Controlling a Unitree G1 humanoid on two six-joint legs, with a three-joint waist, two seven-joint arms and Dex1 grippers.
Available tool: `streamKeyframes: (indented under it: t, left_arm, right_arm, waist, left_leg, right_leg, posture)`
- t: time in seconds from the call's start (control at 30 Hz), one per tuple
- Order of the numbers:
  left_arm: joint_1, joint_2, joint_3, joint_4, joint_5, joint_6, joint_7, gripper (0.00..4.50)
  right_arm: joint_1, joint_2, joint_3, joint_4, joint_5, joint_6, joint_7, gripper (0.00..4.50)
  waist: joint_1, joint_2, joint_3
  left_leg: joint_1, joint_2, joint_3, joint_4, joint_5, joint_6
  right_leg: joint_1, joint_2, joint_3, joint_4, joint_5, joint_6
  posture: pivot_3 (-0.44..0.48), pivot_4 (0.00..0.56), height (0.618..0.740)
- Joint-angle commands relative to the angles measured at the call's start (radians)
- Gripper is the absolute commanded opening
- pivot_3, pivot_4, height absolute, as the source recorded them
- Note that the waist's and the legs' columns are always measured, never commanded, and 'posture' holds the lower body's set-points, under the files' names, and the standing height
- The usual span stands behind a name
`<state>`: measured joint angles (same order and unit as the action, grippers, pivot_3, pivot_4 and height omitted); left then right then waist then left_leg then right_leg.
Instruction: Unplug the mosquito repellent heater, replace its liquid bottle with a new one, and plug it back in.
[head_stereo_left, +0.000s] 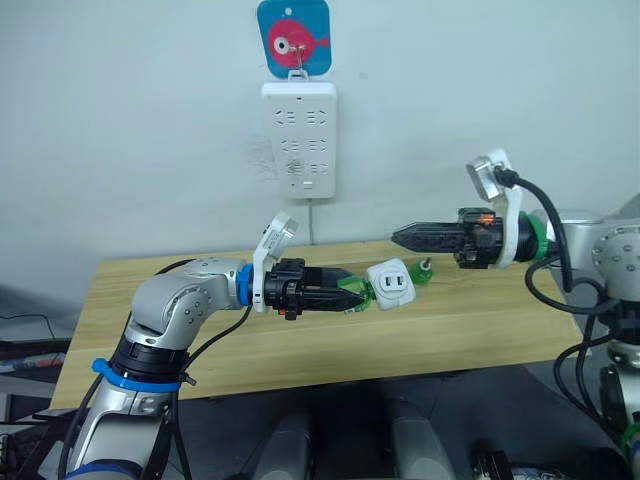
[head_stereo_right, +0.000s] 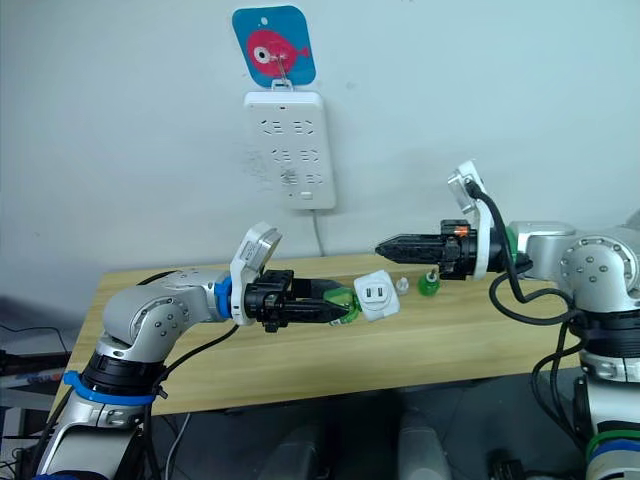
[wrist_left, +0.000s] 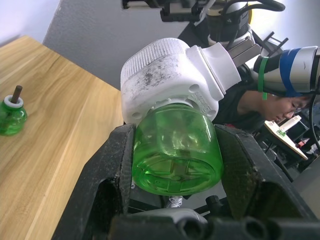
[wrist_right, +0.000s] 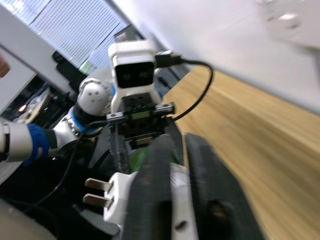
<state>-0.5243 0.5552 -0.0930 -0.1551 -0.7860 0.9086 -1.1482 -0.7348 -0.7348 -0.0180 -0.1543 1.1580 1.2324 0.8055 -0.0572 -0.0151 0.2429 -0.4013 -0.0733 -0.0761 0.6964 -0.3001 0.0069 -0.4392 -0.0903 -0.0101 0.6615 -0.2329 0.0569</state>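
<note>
green bottle (wrist_left: 176, 150) under white heater (head_stereo_left: 390, 284) is pinched by left end effector (head_stereo_left: 345, 293).

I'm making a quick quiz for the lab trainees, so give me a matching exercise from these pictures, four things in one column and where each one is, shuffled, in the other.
Things:
1. mosquito repellent heater
2. spare green bottle
3. white socket strip
4. right gripper

Places or states:
A. hanging on the wall below a blue fish tag
B. held above the table, its green bottle clamped in the left gripper
C. standing on the wooden table
D. in the air, shut, empty, pointing toward the heater

Pairs: 1-B, 2-C, 3-A, 4-D
</note>
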Motion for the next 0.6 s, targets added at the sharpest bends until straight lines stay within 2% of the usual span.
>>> streamKeyframes:
  t: [0.03,0.27,0.6]
  left_arm:
    - [-0.002,0.002,0.007,-0.026,-0.012,-0.016,-0.016,2.19]
    - [-0.012,-0.010,0.019,0.009,-0.003,-0.029,-0.006,2.19]
    - [-0.052,-0.023,0.032,0.028,-0.020,-0.007,0.008,2.19]
  right_arm:
    - [0.007,-0.016,-0.006,-0.090,0.022,0.027,0.030,0.04]
    - [0.064,-0.030,-0.007,-0.176,0.050,0.071,0.048,0.04]
    - [0.158,-0.063,0.040,-0.262,-0.039,0.008,0.080,0.04]
  waist:
    - [0.000,0.000,0.000]
    - [0.000,0.000,0.000]
    - [-0.001,0.000,0.000]
  left_leg:
    - [0.000,0.000,0.000,0.000,0.000,0.000]
    - [0.000,0.000,0.000,0.000,0.000,0.000]
    - [0.000,0.000,0.000,0.000,0.000,0.000]
  right_leg:
    - [0.000,0.000,0.000,0.000,0.000,0.000]
    - [0.000,0.000,0.000,0.000,0.000,0.000]
    - [0.000,0.000,0.000,0.000,0.000,0.000]
  posture:
    - [-0.165,0.228,0.740]
    - [-0.168,0.231,0.740]
    - [-0.172,0.232,0.740]
